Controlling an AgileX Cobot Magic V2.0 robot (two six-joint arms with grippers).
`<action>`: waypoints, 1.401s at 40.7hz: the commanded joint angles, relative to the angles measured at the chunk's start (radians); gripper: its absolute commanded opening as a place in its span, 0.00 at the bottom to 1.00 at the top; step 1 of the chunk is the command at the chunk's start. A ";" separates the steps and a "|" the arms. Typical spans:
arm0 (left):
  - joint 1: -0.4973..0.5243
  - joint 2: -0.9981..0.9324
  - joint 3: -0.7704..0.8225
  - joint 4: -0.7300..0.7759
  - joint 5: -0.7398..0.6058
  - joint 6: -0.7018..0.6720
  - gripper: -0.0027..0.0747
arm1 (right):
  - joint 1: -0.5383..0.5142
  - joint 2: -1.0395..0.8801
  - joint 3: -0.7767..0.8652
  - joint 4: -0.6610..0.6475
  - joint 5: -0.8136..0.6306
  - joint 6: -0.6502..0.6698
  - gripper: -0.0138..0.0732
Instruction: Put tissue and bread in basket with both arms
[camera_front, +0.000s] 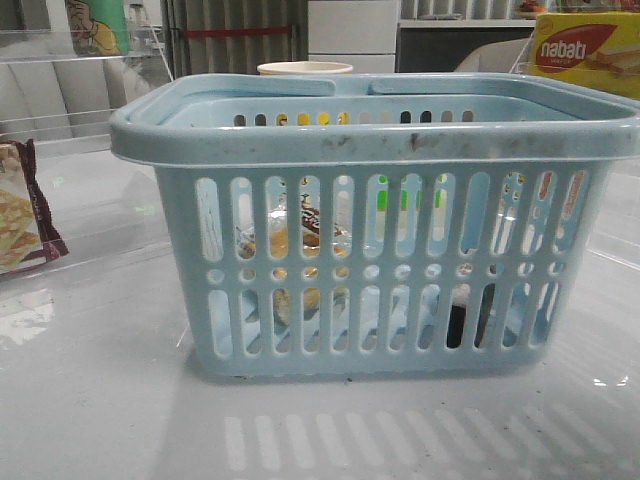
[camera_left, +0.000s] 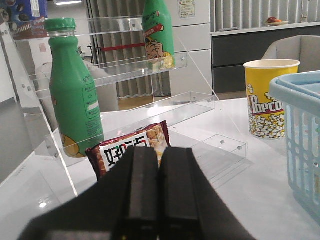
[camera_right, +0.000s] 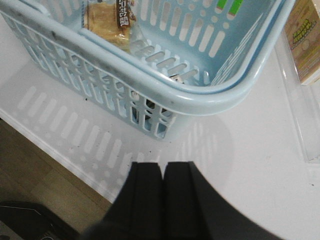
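Both grippers have their fingers pressed flat together with nothing between them. The left gripper (camera_left: 159, 200) sits at the bottom centre of its wrist shot, and just past its tips there's a maroon-edged snack packet (camera_left: 131, 149) leaning at a clear acrylic shelf (camera_left: 150, 107), with a green bottle (camera_left: 73, 95) on it. A yellow popcorn cup (camera_left: 269, 97) stands at the right. The right gripper (camera_right: 163, 200) hangs over the white table (camera_right: 260, 165), near a corner of the basket (camera_right: 210, 95). In the front view the light-blue basket (camera_front: 375, 140) fills the middle of the frame. The bread (camera_front: 300, 238) is inside, left of centre behind the slots, and the tissue (camera_front: 466, 318) shows low right through the slots, white with a black part.
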 joint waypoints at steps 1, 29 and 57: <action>-0.008 -0.018 -0.001 -0.010 -0.088 -0.002 0.15 | 0.002 -0.009 -0.020 -0.010 -0.070 0.001 0.22; -0.008 -0.016 -0.001 -0.010 -0.088 -0.002 0.15 | -0.467 -0.616 0.583 0.070 -0.567 0.000 0.22; -0.008 -0.016 -0.001 -0.010 -0.088 -0.002 0.15 | -0.482 -0.683 0.692 0.118 -0.815 0.000 0.22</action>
